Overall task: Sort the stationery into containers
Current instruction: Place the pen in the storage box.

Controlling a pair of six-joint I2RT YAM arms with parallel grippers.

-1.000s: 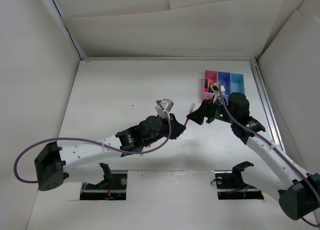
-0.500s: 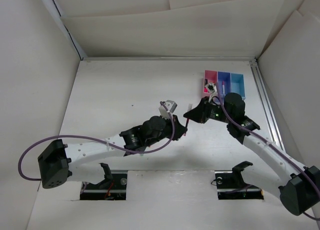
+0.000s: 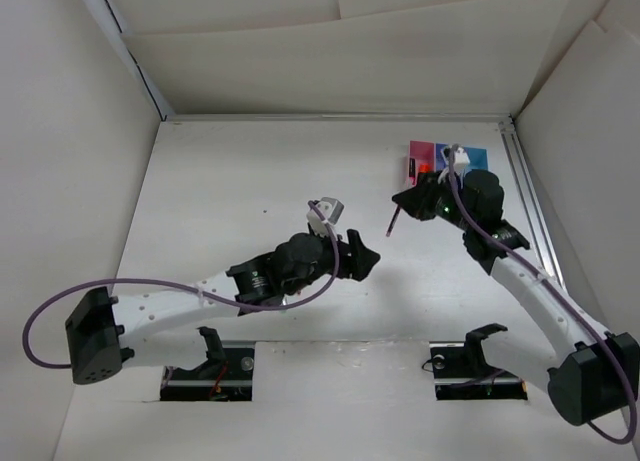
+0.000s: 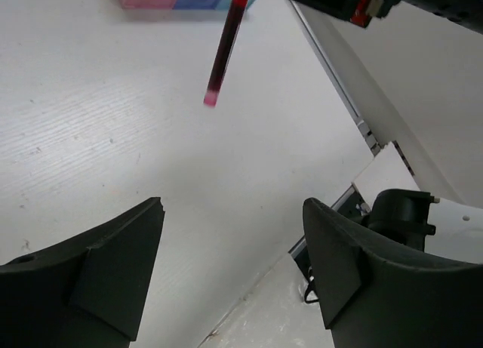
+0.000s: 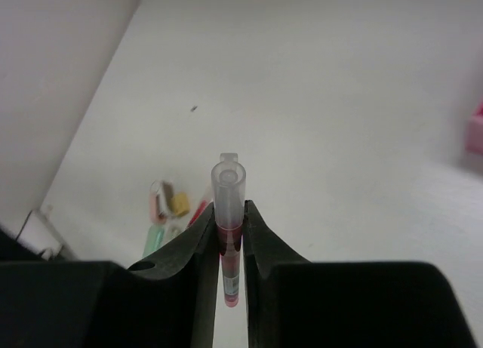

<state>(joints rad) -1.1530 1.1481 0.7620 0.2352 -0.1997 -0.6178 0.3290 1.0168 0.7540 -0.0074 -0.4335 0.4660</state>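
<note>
Red pen [image 3: 393,221] hangs clenched in the right tool [image 5: 229,214] above the counter [image 3: 250,181], near the bins [image 3: 447,153]; left tool [image 4: 234,265] gapes empty. Line it lengthwise over one bin, lower, then release.

The white desk [image 3: 250,171] carries the row of joined containers [image 3: 424,149] at its far right, pink bin leftmost. A small cluster of stationery [image 5: 167,206], pale erasers beside a thin red pen, lies on the desk's surface.

A robot lab test cell: white table [image 3: 250,181] boxed in by plain board walls [image 3: 300,61].
</note>
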